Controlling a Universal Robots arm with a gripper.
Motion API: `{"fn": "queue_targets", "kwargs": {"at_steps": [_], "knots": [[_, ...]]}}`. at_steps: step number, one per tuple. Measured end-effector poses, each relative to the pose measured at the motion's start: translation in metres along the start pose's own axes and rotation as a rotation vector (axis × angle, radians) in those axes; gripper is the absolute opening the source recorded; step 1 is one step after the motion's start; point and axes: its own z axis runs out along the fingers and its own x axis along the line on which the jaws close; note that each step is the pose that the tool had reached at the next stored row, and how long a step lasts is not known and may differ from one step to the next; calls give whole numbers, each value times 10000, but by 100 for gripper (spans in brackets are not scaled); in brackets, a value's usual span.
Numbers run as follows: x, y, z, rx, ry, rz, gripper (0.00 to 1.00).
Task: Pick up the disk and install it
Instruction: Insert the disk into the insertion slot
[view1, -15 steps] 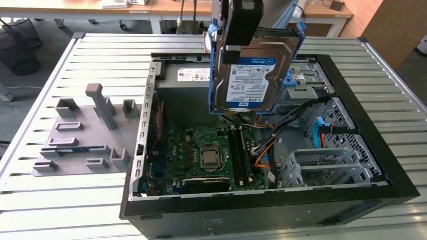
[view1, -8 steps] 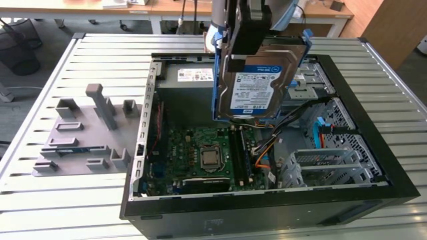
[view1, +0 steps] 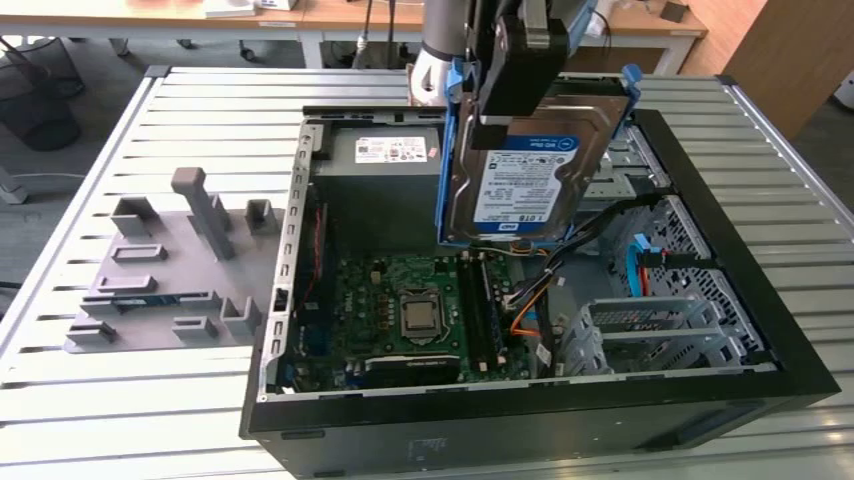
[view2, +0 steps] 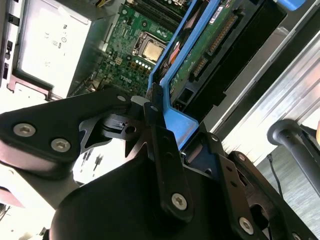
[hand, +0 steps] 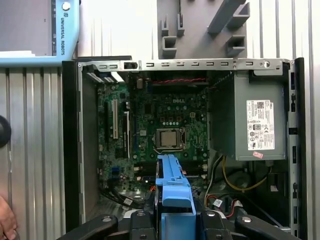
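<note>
Claw (view2: 175, 120) is closed on the disk (view1: 527, 180), gripping its blue edge. It hangs lifted over the case's (view1: 534, 420) twelve o'clock end; installing remains.

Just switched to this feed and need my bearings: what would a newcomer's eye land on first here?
The disk, silver with a blue carrier frame, hangs upright in the gripper above the open computer case. Below it lies the green motherboard, and the grey power supply sits beside the disk toward the exterior view's left.
</note>
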Motion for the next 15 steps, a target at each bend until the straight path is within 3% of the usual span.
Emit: {"fn": "queue_targets", "kwargs": {"at_steps": [8,15], "knots": [[179,-13,9,0,1,-1,36],[270,-118,21,0,2,-1,36]]}}
